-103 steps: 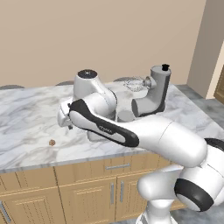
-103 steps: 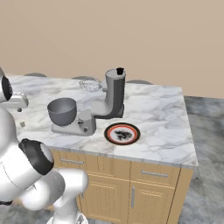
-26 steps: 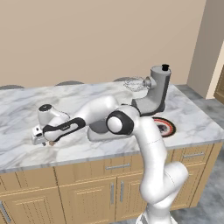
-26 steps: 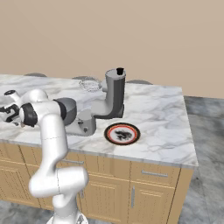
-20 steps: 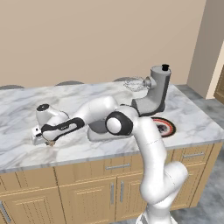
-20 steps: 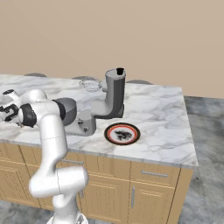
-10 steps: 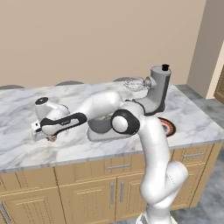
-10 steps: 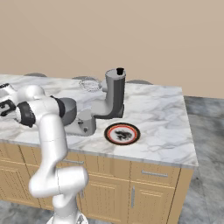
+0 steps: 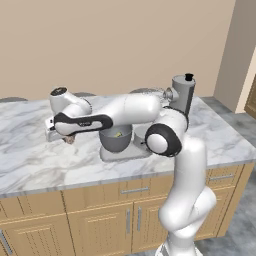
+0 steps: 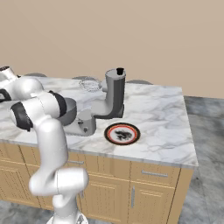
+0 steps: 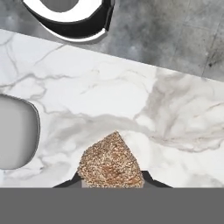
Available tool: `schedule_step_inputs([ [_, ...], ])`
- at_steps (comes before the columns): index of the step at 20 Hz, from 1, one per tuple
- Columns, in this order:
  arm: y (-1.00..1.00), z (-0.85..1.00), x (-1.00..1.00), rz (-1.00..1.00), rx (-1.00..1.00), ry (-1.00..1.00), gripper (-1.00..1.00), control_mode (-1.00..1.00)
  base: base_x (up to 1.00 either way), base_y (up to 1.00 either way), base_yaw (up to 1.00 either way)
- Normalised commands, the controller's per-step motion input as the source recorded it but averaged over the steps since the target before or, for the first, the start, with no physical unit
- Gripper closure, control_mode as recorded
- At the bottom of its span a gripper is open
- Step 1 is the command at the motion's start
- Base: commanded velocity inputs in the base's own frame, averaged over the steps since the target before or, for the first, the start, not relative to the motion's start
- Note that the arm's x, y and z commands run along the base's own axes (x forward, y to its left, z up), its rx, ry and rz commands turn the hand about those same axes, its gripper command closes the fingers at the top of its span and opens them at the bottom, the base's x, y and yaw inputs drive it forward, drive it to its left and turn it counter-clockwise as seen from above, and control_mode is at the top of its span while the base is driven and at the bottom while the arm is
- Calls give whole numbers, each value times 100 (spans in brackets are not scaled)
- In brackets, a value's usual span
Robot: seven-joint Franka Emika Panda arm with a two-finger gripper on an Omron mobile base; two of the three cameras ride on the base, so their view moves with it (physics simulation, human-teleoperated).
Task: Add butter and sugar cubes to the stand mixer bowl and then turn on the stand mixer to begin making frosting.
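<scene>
- Sugar cube (image 11: 111, 161): a tan speckled cube sits pinched between the gripper (image 11: 111, 177) tips, a corner pointing away from the hand. In the left base view it shows as a small brown speck (image 9: 69, 139) under the hand, above the counter (image 9: 30, 165), left of the bowl (image 9: 116, 140).
- Gripper: pressed onto the cube from both sides; only the lower part of the cube lies between the tips.
- Bowl: seated on the mixer (image 10: 113, 98) base, with a yellow bit inside, likely the butter (image 9: 118, 133).
- Risks, as I judge them:
  - The hold is shallow and on a small cube, so a quick swing toward the bowl could twist it loose onto the marble.
  - Released too early or off-centre, it could strike the rim and bounce out.
  - The forearm passes close over the bowl; a low path could knock it.
</scene>
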Motion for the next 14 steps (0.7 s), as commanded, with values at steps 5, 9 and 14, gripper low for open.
schedule_step_inputs([
  [5, -69, 57, 15, -8, 0, 0, 100, -100, 0, 0, 0],
  [9, -66, 24, 42, -7, 0, 0, 100, -100, 0, 0, 0],
  [14, -67, 1, 56, -4, 0, 0, 100, -100, 0, 0, 0],
])
